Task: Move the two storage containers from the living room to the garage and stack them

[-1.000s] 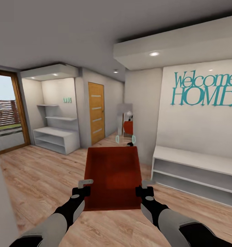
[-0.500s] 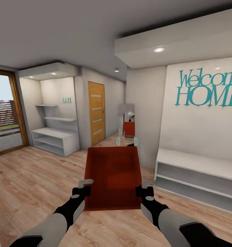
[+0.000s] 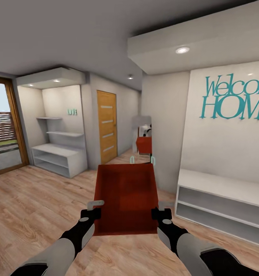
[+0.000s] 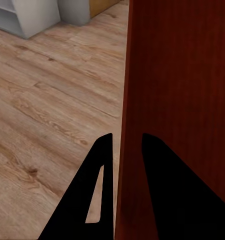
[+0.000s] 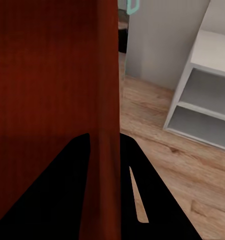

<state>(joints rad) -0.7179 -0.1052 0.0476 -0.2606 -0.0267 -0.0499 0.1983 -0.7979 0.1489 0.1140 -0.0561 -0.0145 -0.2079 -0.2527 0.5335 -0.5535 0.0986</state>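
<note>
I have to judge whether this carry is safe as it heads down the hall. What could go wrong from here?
1. The storage container hangs only by its side walls, one pinched by the left gripper, one by the right gripper; a jolt might slip it.
2. The passage ahead, past the white bench and wall corner, looks narrow; the bin could clip them.

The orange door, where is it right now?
In the head view, the orange door stands ahead-left, past the held container, between the white shelves and the hallway.
</note>
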